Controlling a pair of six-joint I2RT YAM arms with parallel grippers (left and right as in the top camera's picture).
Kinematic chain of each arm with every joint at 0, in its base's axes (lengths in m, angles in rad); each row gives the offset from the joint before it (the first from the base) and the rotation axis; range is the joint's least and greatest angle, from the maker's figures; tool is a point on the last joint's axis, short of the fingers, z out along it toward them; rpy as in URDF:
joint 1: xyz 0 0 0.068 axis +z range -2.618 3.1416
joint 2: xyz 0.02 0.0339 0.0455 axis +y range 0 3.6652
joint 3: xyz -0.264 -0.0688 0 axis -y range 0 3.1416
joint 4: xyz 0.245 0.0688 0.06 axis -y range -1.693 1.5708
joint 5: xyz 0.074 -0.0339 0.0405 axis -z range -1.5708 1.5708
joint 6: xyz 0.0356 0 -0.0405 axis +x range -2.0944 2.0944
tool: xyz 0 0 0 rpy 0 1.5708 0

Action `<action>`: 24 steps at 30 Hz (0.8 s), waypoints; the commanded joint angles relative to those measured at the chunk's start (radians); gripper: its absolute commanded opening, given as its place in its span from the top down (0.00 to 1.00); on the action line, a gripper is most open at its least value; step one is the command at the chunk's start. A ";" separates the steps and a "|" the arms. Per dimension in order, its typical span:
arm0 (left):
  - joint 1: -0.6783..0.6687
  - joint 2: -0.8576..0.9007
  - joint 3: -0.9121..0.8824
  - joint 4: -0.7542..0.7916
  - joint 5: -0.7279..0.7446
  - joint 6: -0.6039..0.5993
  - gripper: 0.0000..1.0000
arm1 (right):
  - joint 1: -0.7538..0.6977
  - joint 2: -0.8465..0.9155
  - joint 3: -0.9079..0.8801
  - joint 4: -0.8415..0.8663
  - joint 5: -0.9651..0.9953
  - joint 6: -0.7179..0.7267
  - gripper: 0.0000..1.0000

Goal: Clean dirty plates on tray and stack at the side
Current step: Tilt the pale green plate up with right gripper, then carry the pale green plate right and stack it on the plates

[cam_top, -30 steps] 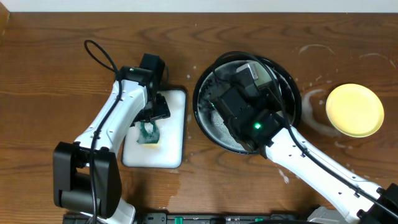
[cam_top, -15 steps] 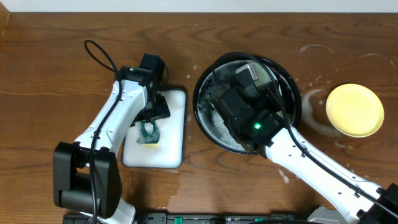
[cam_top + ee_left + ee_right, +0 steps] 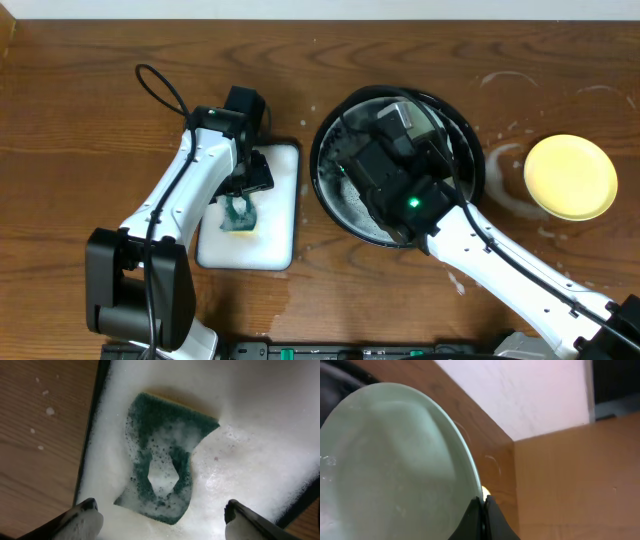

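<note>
Pinches the rim of a mint plate (image 3: 395,460) with the right gripper (image 3: 482,510), closed down tight on the thin edge. Shows that plate, in the right wrist view, spreading up and to the left from the dark fingertips (image 3: 470,521), wet, beaded with droplets and tilted, with the table (image 3: 495,460) and a pale wall (image 3: 520,390) behind. Places this grip, seen from overhead, inside the black tray (image 3: 322,190), just right of the scene's middle, with the plate itself partly hidden beneath the right arm (image 3: 500,260). Cannot tell from either view whether the plate's lower edge touches the black tray.

Hangs the left gripper (image 3: 160,512) spread wide and empty over the white tray (image 3: 272,250) at left. Frames a green sponge (image 3: 165,455) between and just beyond the two foam-coated fingertips (image 3: 87,517), apart from both. Finds the sponge lying flat in white suds, lathered on top, left of the white tray's middle.

Shows a yellow plate (image 3: 570,177) resting alone on the table at right, well apart from both grippers and clear of the black tray's rim, amid whitish soapy streaks on the dark wood.
</note>
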 commanded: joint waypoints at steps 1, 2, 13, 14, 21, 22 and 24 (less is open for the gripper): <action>0.002 -0.006 0.003 -0.005 -0.005 0.003 0.18 | -0.020 -0.022 0.006 0.022 -0.087 -0.267 0.99; 0.002 -0.006 0.003 -0.005 -0.005 0.003 0.18 | -0.020 -0.022 0.006 0.039 -0.069 -0.276 0.99; 0.002 -0.006 0.003 -0.005 -0.005 0.003 0.18 | -0.020 -0.022 0.006 0.121 0.108 -0.150 0.99; 0.002 -0.006 0.003 -0.005 -0.005 0.003 0.18 | -0.020 -0.022 0.006 0.122 0.108 -0.145 0.99; 0.002 -0.006 0.003 -0.005 -0.005 0.003 0.18 | -0.067 -0.022 0.006 0.072 -0.087 0.101 0.99; 0.002 -0.006 0.003 -0.005 -0.005 0.003 0.18 | -0.085 -0.022 0.006 0.062 -0.151 0.143 0.99; 0.002 -0.006 0.003 -0.005 -0.005 0.003 0.18 | -0.144 -0.023 0.006 0.040 -0.311 0.242 0.99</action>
